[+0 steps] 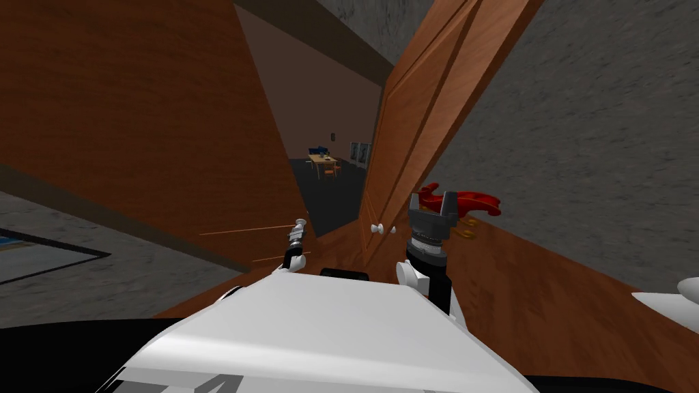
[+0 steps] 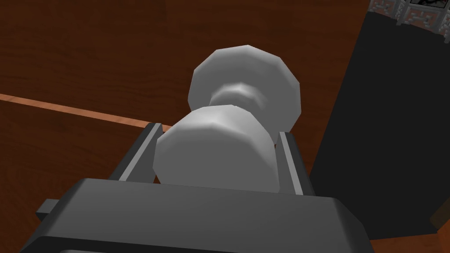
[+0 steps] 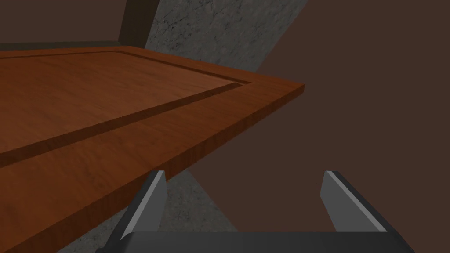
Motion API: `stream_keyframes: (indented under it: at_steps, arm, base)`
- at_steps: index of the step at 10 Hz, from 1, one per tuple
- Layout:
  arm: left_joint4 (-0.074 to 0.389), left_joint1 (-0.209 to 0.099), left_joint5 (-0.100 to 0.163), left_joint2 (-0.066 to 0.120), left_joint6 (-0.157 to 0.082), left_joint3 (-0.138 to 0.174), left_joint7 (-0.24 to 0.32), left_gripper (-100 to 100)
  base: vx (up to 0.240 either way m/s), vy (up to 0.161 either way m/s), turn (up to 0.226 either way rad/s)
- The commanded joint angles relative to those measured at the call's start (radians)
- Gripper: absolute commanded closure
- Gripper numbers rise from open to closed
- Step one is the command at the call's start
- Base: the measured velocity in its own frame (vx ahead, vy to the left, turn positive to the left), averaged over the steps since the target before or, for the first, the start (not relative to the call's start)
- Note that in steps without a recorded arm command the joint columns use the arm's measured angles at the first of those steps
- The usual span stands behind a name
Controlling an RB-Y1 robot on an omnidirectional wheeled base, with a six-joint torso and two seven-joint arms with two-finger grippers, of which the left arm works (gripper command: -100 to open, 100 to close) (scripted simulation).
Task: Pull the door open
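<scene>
Door [image 1: 170, 123] of brown wood, left of the opening, free edge toward the middle of the scene. White knob [image 2: 215, 151] low on the face, close to that free edge. Knob pinched in the left tool [image 1: 299, 227], one finger [image 2: 140, 153] pressed against each side of it. Behind the knob, dark brown wood crossed by a thin lighter line [image 2: 66, 110]. Past the door's edge, dark floor [image 1: 334, 198] through the gap.

Right of the opening, a second, panelled leaf [image 1: 423, 102], seen nearly edge-on, with small white knobs [image 1: 375, 228] of its own. Just right of that leaf, the right tool [image 1: 432, 199], raised, fingers spread apart and gripping nothing. In the right wrist view, the leaf's edge close by one finger.

Beyond the right tool, a red object [image 1: 471, 201] on the brown floor [image 1: 546, 286], near the grey wall [image 1: 601, 136]. Far off through the opening, a small desk [image 1: 321, 159] with an orange chair [image 1: 331, 170] beside it.
</scene>
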Motion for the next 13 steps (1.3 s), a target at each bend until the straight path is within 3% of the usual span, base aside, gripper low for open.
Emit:
stream_keyframes:
  at_steps: [1,7,8,13]
  arm:
    - [-0.012,0.012,0.001,0.009,0.009,0.009,0.016,100]
    - [-0.067,0.087,0.018,0.077,0.029,0.080,0.066,100]
    - [-0.071,0.091,0.019,0.068,0.035,0.076,0.051,100]
    - [-0.095,0.103,-0.018,0.096,0.034,0.012,0.110,100]
  base:
    - [0.012,-0.007,-0.230]
    - [0.063,0.026,-0.216]
    - [0.049,0.040,-0.042]
    - [-0.233,0.007,-0.094]
